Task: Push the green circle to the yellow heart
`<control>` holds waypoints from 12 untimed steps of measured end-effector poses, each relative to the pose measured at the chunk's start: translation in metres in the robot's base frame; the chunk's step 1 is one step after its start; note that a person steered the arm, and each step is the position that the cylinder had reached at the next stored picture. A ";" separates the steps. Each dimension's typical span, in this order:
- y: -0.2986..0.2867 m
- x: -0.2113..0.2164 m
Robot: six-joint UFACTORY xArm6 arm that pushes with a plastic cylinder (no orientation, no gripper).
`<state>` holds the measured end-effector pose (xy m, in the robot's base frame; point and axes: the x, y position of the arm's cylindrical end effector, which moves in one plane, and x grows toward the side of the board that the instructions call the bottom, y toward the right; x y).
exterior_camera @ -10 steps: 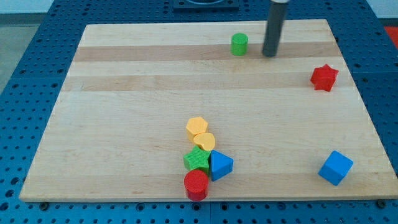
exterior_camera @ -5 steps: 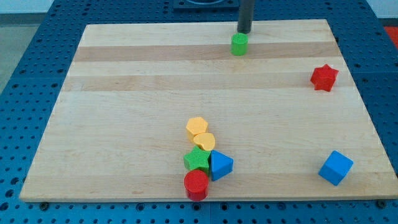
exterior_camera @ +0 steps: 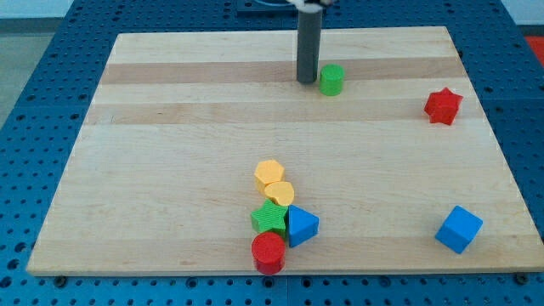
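No jaws on this rig to be apart or together, just a straight dark rod, and my tip (exterior_camera: 306, 81) is sitting on the board just to the view's left of the small green circle block (exterior_camera: 331, 79), very close, can't tell if it's actually touching. That green circle is up near the view's top of the pale wooden board (exterior_camera: 170, 144), a bit right of centre.

The yellow heart block (exterior_camera: 280, 193) is way down toward the view's bottom, well apart from the green circle, roughly below it and slightly left. It's packed into a little cluster: a yellow hexagon-ish block (exterior_camera: 269, 173) touching it on the upper left, a green star block (exterior_camera: 269, 218) right under it, a blue triangle block (exterior_camera: 301, 226) tucked against the star's right side, and a red cylinder block (exterior_camera: 269, 252) at the bottom of the pile near the board's lower edge.

Off on the view's right there's a red star block (exterior_camera: 443, 105) near the edge, roughly level with the green circle but a bit lower, and a blue cube block (exterior_camera: 459, 229) down in the lower right corner area. The whole board rests on a blue perforated table (exterior_camera: 34, 51)
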<state>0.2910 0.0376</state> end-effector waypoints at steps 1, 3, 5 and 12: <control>0.000 -0.057; 0.034 -0.015; 0.040 0.003; 0.042 0.136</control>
<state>0.4274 0.0799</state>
